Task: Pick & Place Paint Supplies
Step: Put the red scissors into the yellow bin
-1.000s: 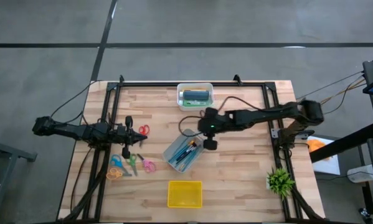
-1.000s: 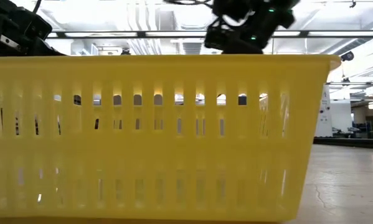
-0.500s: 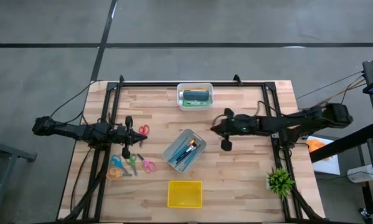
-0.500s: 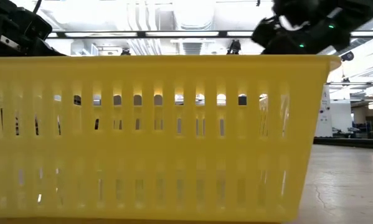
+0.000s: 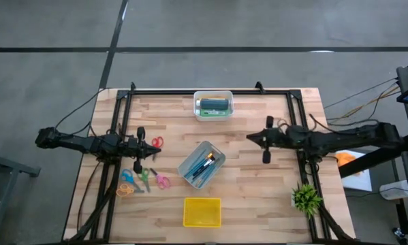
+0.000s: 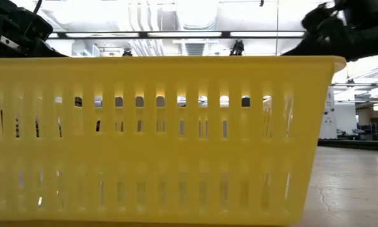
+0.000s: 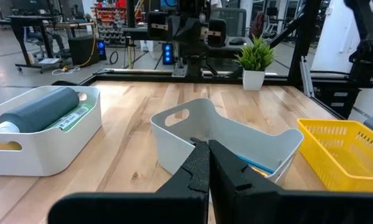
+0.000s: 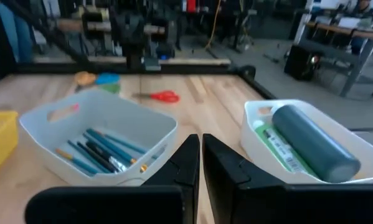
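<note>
Grey concrete floor [image 5: 54, 82], ceiling strip lights [image 6: 264, 34]

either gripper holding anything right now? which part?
Nothing is held. The right gripper is shut and empty, off to the right of the grey bin where the brushes lie. The left gripper is shut and empty at the left edge.

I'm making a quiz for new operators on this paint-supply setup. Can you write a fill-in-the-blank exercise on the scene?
1. The brushes lie in the ____ bin at the table's middle.
2. The right gripper holds ____.
3. The basket at the table's near edge is ____ in colour.
4. The bin at the far edge holds a dark ____.

Missing words: grey; nothing; yellow; tube
</note>
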{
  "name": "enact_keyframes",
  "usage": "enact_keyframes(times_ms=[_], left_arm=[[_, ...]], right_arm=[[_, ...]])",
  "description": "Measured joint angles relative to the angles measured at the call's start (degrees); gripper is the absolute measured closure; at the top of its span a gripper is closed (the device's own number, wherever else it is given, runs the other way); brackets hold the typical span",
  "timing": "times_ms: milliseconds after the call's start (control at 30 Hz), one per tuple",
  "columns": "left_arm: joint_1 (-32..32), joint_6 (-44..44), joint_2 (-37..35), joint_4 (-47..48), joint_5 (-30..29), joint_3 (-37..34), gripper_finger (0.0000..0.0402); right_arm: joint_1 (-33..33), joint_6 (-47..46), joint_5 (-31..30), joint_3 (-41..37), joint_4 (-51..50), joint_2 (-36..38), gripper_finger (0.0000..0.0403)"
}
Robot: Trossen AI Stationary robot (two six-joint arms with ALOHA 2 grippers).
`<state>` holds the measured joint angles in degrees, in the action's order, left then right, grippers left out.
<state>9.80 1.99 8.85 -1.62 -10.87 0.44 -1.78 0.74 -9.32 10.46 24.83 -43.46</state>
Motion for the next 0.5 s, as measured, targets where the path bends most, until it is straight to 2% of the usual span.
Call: enact_keyframes(times_ms=[267, 500], left_arm=[[0.0, 0.0, 0.0, 0.0, 0.0, 0.0, 0.0401], [0.0, 0.0, 0.0, 0.0, 0.0, 0.0, 0.0401]], right_arm=[[0.0, -0.6, 0.0, -4.3, -5.2, 13.3, 0.0388], [0.0, -0.5, 0.1, -5.5, -8.5, 18.7, 0.0388]])
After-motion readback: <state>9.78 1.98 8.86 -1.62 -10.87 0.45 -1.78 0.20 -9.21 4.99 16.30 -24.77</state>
